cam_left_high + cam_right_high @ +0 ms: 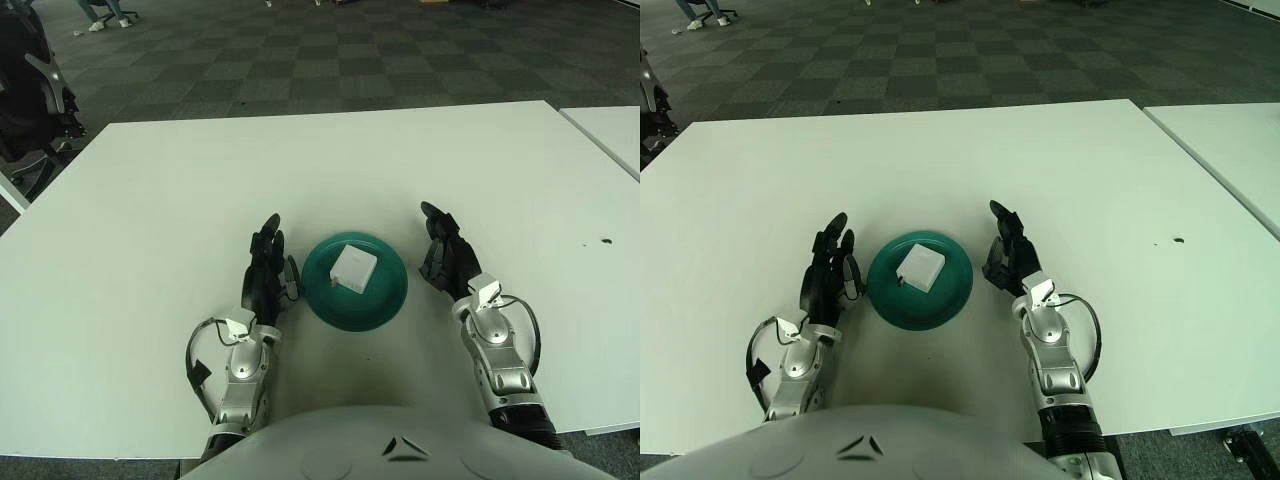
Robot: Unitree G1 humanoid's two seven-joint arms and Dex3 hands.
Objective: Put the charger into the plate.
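The white charger (353,267) lies inside the green plate (385,300), on the white bench (320,170). The left hand (265,265) sits just left of the plate, fingers extended, holding nothing. The right hand (445,255) sits just right of the plate, fingers likewise relaxed and empty.

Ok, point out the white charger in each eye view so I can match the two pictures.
Left eye view: the charger sits right of centre, lower half, inside the green plate.
Right eye view: the charger sits left of centre, lower half, in the same plate.
Shared landmark: the plate lies on the white table between the left hand and the right hand, neither touching it.
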